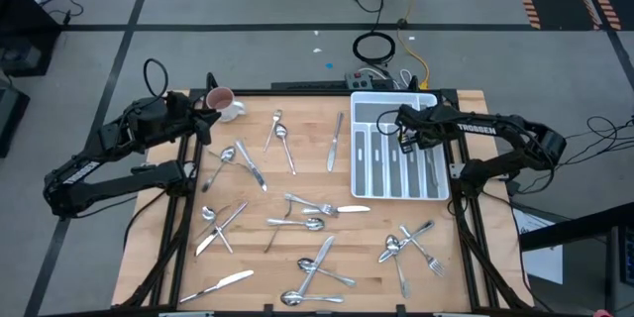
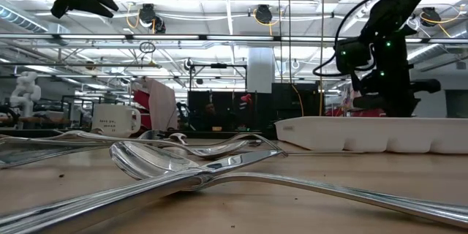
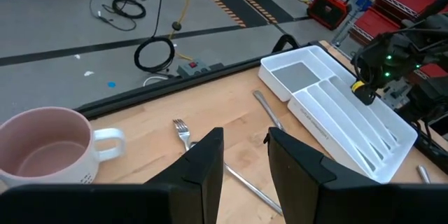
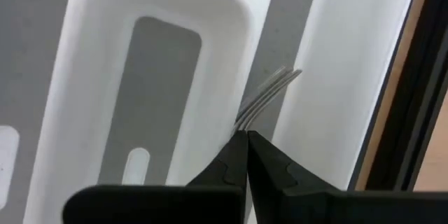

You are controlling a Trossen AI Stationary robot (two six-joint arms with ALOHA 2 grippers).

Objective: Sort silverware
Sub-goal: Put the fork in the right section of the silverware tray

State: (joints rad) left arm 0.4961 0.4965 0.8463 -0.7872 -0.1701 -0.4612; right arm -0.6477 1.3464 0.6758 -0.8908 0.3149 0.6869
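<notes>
Over the tray (image 1: 366, 105), right end effector (image 4: 246, 137) pinches a fork (image 4: 264, 96); left end effector (image 3: 245, 147) hovers parted.

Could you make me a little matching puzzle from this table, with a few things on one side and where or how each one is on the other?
Things:
1. mug
2. cutlery tray
3. right gripper
4. left gripper

Place or state:
a. white, on the table's right part
b. fingers apart, holding nothing, beside the mug
c. far left corner of the table, pink inside
d. over the tray, shut on a fork

Pairs: 1-c, 2-a, 3-d, 4-b
</notes>
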